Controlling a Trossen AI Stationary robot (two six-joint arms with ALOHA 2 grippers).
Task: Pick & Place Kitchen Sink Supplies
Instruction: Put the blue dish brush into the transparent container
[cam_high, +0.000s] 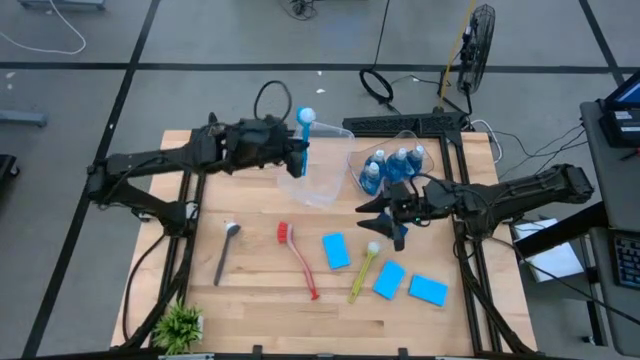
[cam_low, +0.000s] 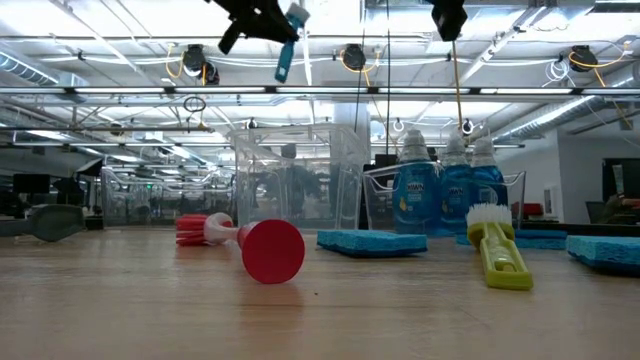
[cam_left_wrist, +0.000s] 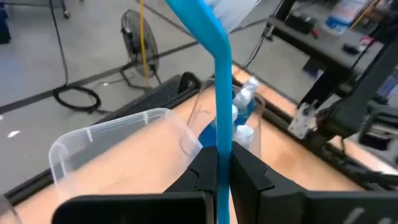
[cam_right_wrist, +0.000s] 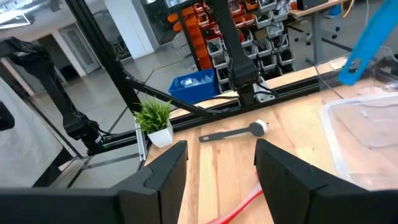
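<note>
A robotics lab or workshop is indicated by the wooden table (cam_high: 260, 290) on a bare concrete floor, the floor fan (cam_high: 478, 45) and loose cables behind it, and parts-bin shelving (cam_right_wrist: 249, 25) beyond the right gripper (cam_right_wrist: 217, 168).

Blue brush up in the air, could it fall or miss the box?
It might. The left pincer pinches the blue brush around the middle of its thin handle, so it could slip or swing. It hangs near the rim of the empty clear bin, so it could land outside or tip the light bin. The right pincer, open, hovers well clear of the yellow brush.
</note>
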